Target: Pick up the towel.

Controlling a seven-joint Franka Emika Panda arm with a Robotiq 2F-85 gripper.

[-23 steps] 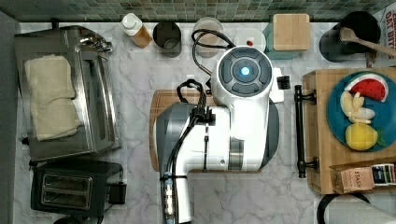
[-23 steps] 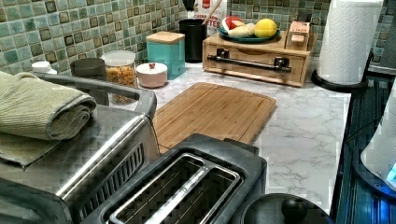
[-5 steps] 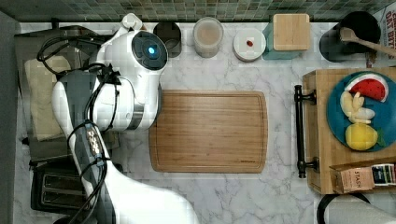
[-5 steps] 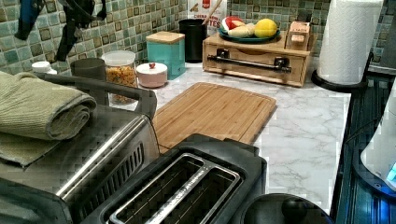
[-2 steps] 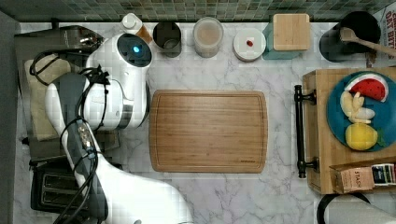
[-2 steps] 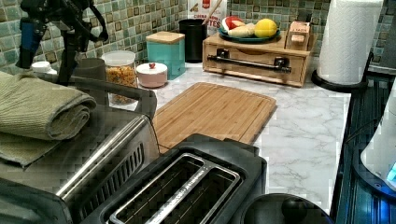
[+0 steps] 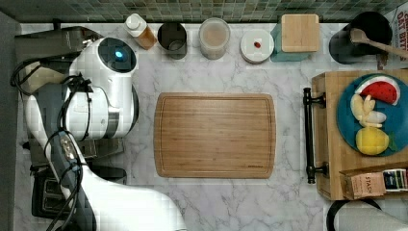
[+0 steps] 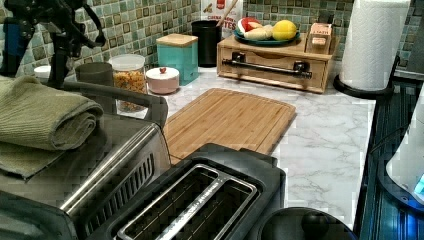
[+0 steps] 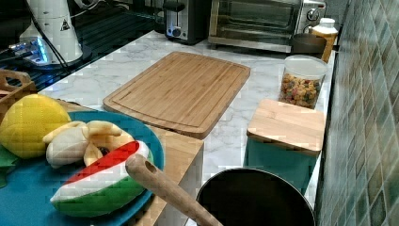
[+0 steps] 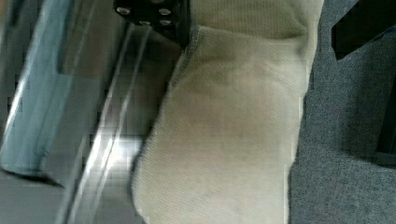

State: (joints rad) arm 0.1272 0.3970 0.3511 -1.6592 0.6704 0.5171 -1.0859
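Note:
The towel [image 8: 42,112] is a pale beige folded cloth lying on top of the toaster oven [image 8: 107,160] at the left view's left. My gripper [image 8: 34,67] hangs open just above the towel's far end, one finger on each side. The wrist view looks closely down on the towel [image 10: 233,140], with the gripper [image 10: 261,21] open across its width and one dark fingertip [image 10: 156,14] at the cloth's edge. In the top view the white arm [image 7: 103,91] covers the oven, and a strip of the towel [image 7: 39,77] shows beside it.
A black toaster [image 8: 200,200] stands beside the oven. A bamboo cutting board [image 7: 214,134] lies mid-counter. Jars [image 7: 214,36] and a teal box [image 7: 298,31] line the tiled back wall. A wooden tray with a fruit plate [image 7: 377,115] sits at the top view's right, and a paper roll [image 8: 372,45] at the left view's right.
The arm swung from over the cutting board to over the toaster oven. In the last second the gripper came lower and closer above the towel. The towel has not moved.

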